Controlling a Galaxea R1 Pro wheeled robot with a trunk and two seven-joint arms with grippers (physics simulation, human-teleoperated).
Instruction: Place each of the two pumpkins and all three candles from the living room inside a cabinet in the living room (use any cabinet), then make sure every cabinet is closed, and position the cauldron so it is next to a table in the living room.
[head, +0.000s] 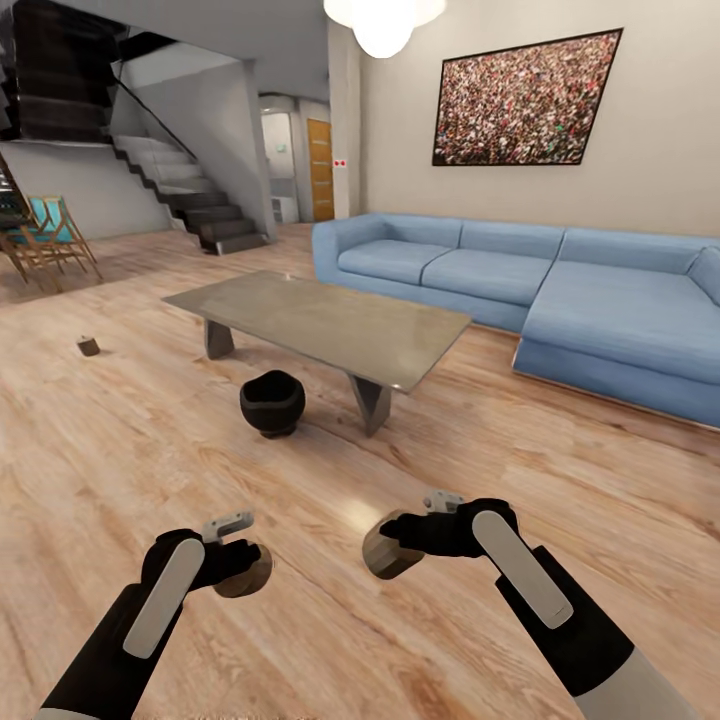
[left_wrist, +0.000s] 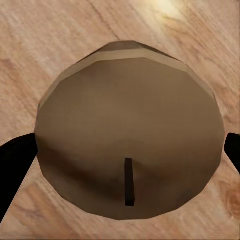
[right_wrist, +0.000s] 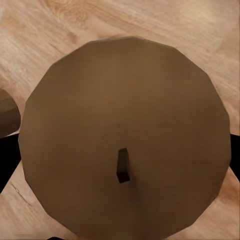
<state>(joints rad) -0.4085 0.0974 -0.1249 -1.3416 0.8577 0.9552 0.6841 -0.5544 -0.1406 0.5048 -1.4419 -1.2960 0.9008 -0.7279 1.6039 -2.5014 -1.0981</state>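
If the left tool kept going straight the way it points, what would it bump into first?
Probably the wooden floor. The left tool is shut on a candle and the left wrist view looks past it onto floorboards, so the candle would likely touch first. How far is unclear.

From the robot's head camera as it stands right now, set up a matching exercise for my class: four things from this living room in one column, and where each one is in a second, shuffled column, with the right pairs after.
Things:
1. cauldron
2. third candle
3. candle with the tilted wick
4. sofa

Places:
A. in the left gripper
B. along the wall under the framed picture
C. on the floor beside a leg of the coffee table
D. alone on the floor, towards the staircase

Pairs: 1-C, 2-D, 3-A, 4-B
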